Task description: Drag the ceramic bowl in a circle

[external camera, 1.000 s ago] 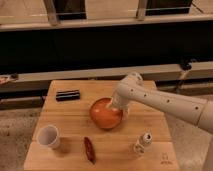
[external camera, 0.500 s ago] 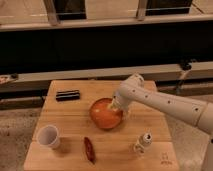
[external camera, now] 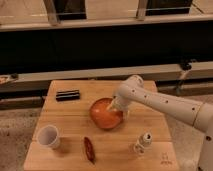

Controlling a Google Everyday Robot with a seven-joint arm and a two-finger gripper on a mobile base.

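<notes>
The ceramic bowl (external camera: pixel 104 115) is round, glossy orange with a paler inside, and sits near the middle of the wooden table (external camera: pixel 75 120). My white arm reaches in from the right. My gripper (external camera: pixel 115 106) points down into the bowl at its right rim and touches it there.
A white cup (external camera: pixel 48 136) stands at the front left. A dark reddish oblong object (external camera: pixel 89 149) lies in front of the bowl. A small white bottle (external camera: pixel 142 143) stands at the front right. A black flat object (external camera: pixel 67 94) lies at the back left. The table edges are close all round.
The bowl has not moved, and my gripper has come down slightly. The other objects have not moved.
</notes>
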